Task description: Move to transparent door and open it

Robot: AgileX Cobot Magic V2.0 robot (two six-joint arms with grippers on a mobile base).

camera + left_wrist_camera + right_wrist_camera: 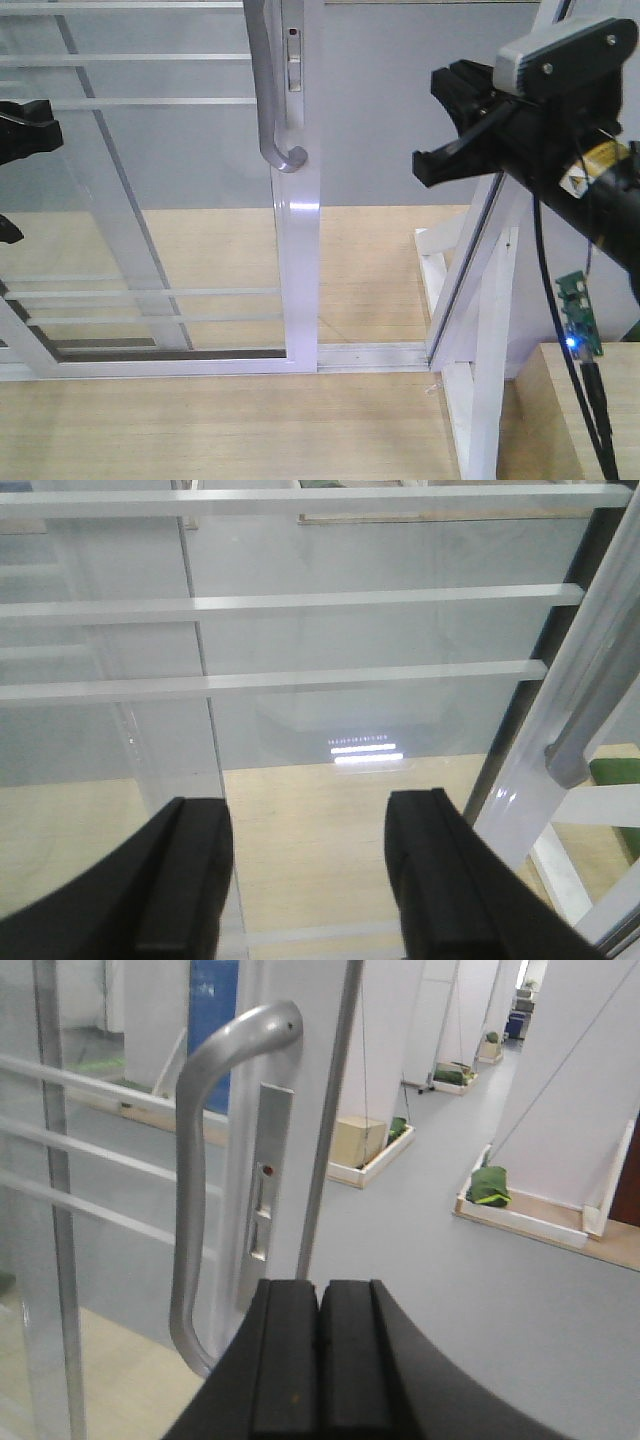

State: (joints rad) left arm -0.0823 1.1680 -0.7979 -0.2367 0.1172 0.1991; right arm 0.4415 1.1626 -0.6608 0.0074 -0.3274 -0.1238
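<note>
upright transparent door (170, 190), curved grey handle (262, 90)

The transparent door (298, 250) stands upright on a floor rail (370, 354), and its handle (264, 90) is mounted on its right edge. The left gripper (308, 825) is in front of the glass, to the left of the handle (the handle shows at the right border of that wrist view). The right gripper (320, 1300) is to the right of the handle, near it but apart. A slanted post (488, 300) stands to the right of the door, below that gripper.
</note>
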